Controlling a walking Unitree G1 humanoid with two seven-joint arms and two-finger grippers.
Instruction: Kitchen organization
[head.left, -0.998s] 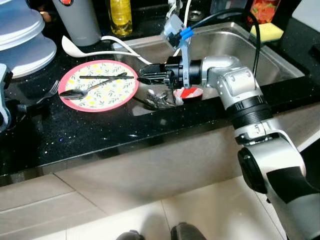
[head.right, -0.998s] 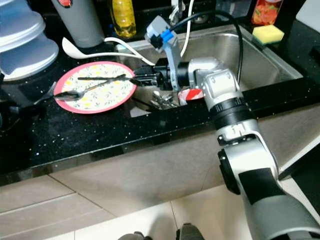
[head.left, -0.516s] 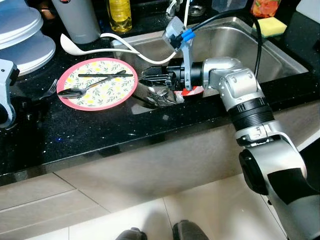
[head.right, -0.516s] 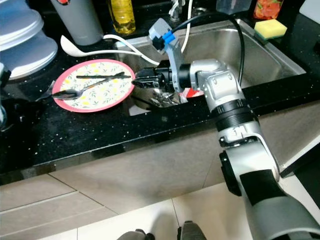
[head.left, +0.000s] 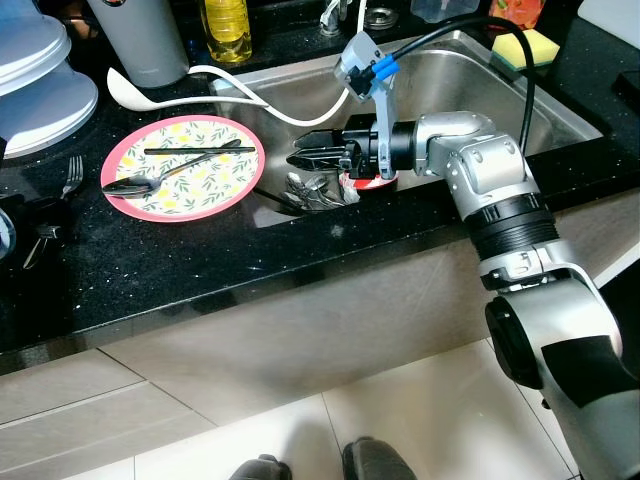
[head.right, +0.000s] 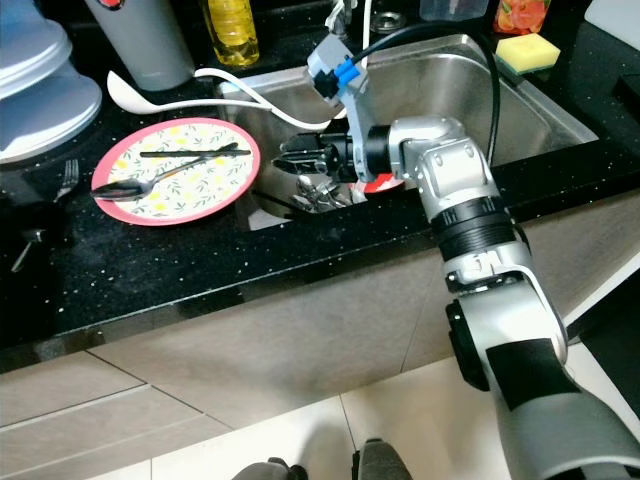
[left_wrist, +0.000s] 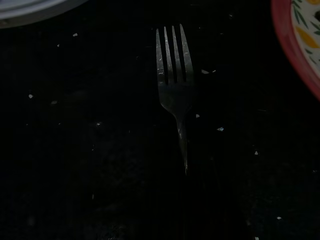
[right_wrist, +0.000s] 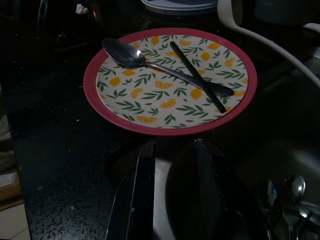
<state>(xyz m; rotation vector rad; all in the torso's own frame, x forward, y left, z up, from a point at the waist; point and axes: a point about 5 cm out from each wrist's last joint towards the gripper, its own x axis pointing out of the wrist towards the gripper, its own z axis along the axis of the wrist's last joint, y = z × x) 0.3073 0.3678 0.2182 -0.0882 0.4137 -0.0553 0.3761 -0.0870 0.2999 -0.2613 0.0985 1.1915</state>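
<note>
Left gripper is what I am driving now. The right one hangs over the near left corner of the sink (head.left: 560, 100), just above a pile of cutlery (head.left: 312, 193) lying in that corner. Its two black fingers (right_wrist: 137, 200) are spread a little, with a gap between them, and nothing is in the gap. They touch nothing that I can see. They point toward the plate (head.left: 215, 185).

The plate sits on the black counter (head.left: 150, 270), just to the left of the sink. It has a red rim and lemons painted on it. A spoon (head.left: 130, 185) and a thin black stick (head.left: 200, 151) lie on the plate.

I think the spoons and forks in the sink are light, hard and stiff. They look shiny, so they may be slippery, more so if they are wet. They lie on top of each other, so pulling one could drag the rest. I would grab one by the handle, near its middle.

A red and white thing (head.left: 372, 182) sits in the sink just to the right of the pile. I cannot tell what it is.

A fork (left_wrist: 174, 85) lies on the counter to the left of the plate. My left arm is moving over there.
</note>
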